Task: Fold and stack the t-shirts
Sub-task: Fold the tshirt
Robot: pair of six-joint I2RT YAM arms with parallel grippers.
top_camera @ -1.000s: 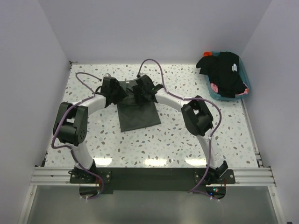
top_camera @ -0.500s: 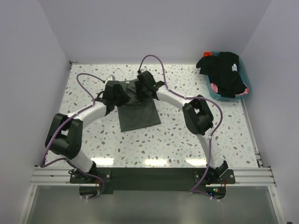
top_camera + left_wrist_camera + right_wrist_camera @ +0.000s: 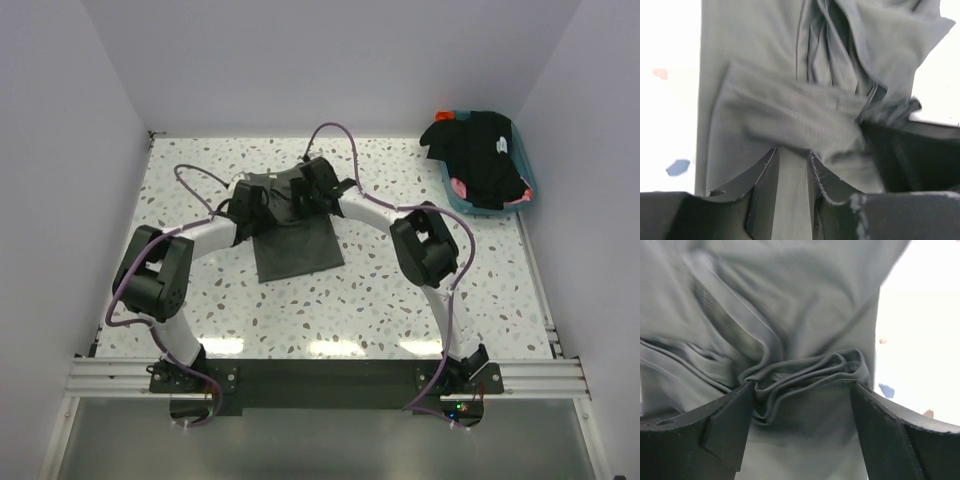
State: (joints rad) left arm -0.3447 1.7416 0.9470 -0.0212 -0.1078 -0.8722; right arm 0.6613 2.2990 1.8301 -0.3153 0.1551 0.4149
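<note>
The olive shirt (image 3: 293, 245) lay mid-table, the left gripper (image 3: 792, 160) partly open over it; the right gripper (image 3: 802, 390), wider apart, bracketed bunched folds. Black shirts (image 3: 480, 155) filled the tub (image 3: 525, 200) far right on the speckled table (image 3: 400, 290), within pale walls (image 3: 330, 60).

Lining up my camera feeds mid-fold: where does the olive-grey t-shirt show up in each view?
Top external: olive-grey t-shirt lies mid-table, between both arms.
Left wrist: it fills most of the frame, a fold just ahead of the left claw.
Right wrist: it fills the frame, bunched folds between the right claw fingers.
Shared landmark: the speckled white table, seen beside the cloth in all three.
</note>
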